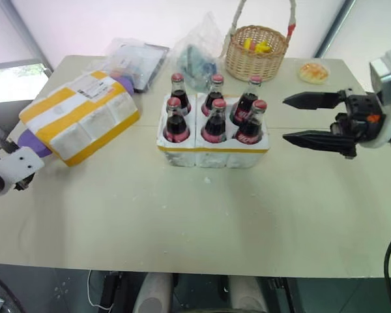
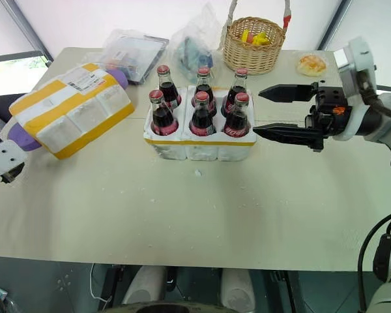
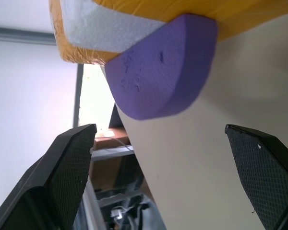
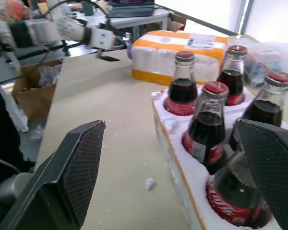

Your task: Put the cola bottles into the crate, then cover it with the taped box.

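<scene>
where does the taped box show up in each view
Left eye view: taped box at the left of the table, left of the crate.
Right eye view: same spot, left of the crate.
Left wrist view: its yellow-banded underside close ahead, resting on a purple foam piece.
Right wrist view: beyond the cola bottles, box at.
Shared landmark: the box's wide yellow tape.

Glossy glass on the cola bottles [image 1: 214,115], dark and shiny under smooth red caps, all six seated in the crate [image 1: 212,151] of grainy, crumbly white foam with a slick yellow tape strip. Left of the crate, the taped box [image 1: 81,116] shows the same matt pebbled foam, banded in shiny yellow tape, resting on a purple foam block [image 3: 163,67], finely pitted. Behind the crate, a woven wicker basket [image 1: 256,53] and crinkly clear plastic bags [image 1: 197,45] on the matt, smooth table [image 1: 202,215].
</scene>
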